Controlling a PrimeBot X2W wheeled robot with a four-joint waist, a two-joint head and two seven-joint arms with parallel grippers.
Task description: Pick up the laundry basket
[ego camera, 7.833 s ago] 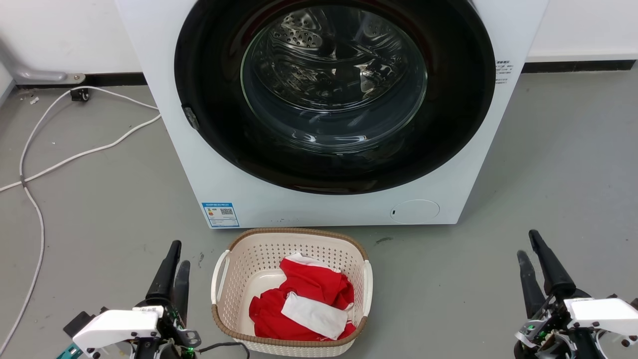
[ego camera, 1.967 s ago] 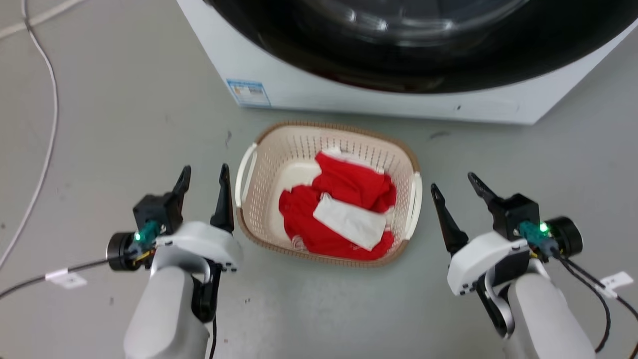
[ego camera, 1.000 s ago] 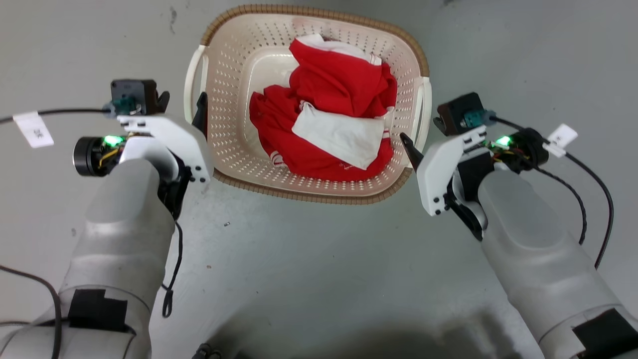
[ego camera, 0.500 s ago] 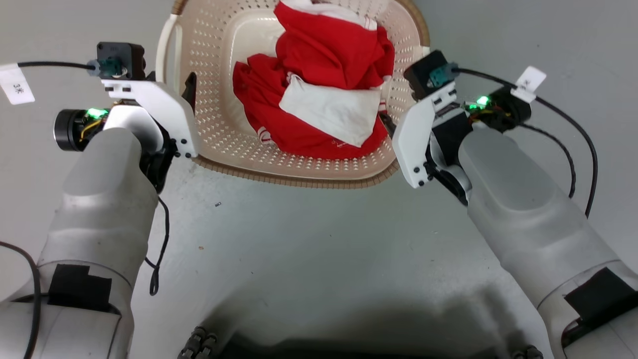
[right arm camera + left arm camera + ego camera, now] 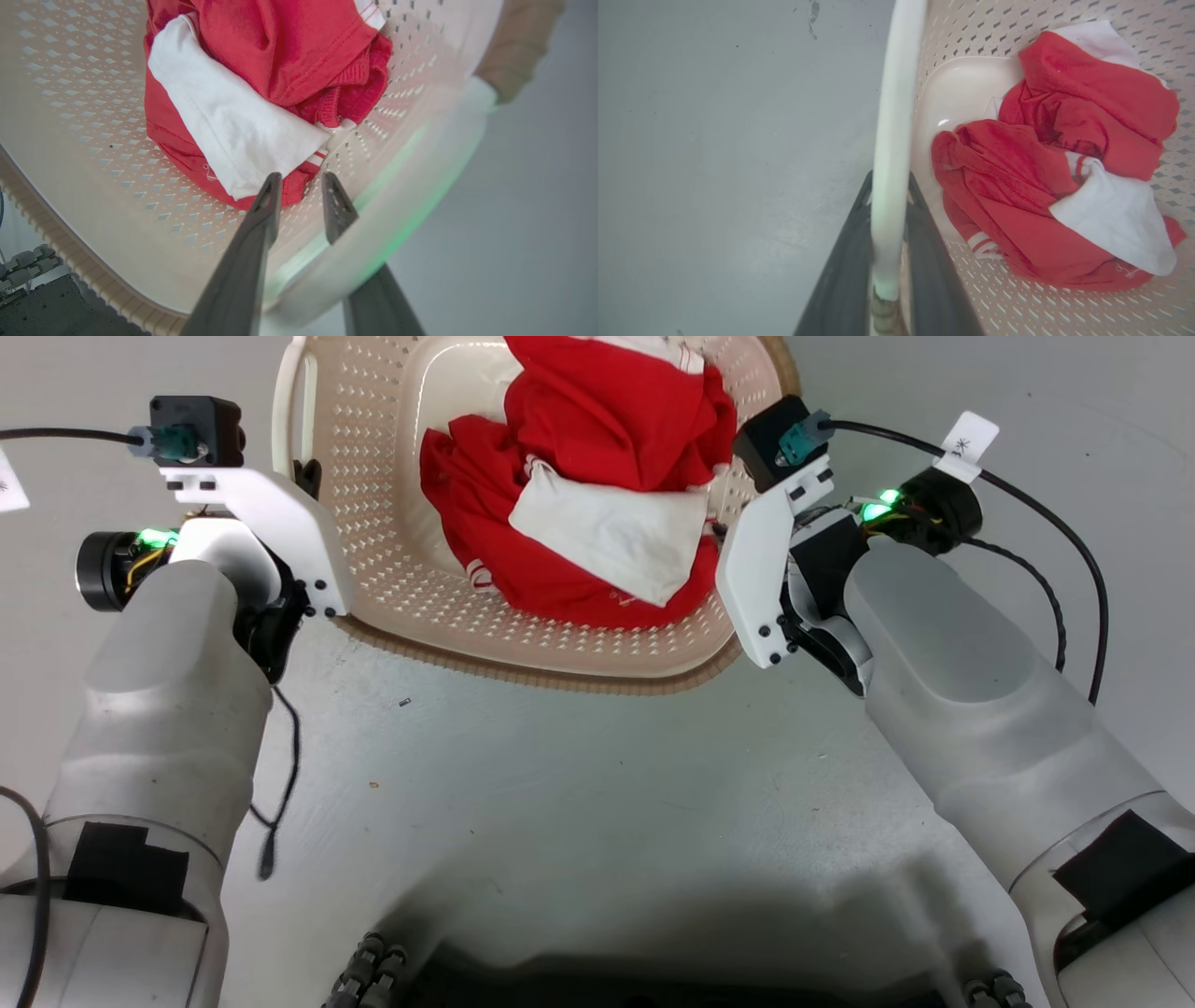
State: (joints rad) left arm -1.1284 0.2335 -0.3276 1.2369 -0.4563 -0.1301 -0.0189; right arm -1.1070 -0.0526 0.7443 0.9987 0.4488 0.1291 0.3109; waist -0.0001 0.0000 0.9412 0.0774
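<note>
In the head view, the laundry basket [image 5: 560,674] stands on the grey floor [image 5: 579,803] between my two arms, with red and white clothes [image 5: 579,448] inside. My left gripper [image 5: 306,478] is at its left side and my right gripper [image 5: 722,529] at its right side, but the fingers are mostly hidden there. In the left wrist view, my two dark fingers [image 5: 845,261] are nearly closed and squeeze the white handle [image 5: 896,93] between them. In the right wrist view, my fingers [image 5: 264,205] are also only a little apart. One lies over the perforated wall, and the blurred handle [image 5: 420,158] passes between them.
</note>
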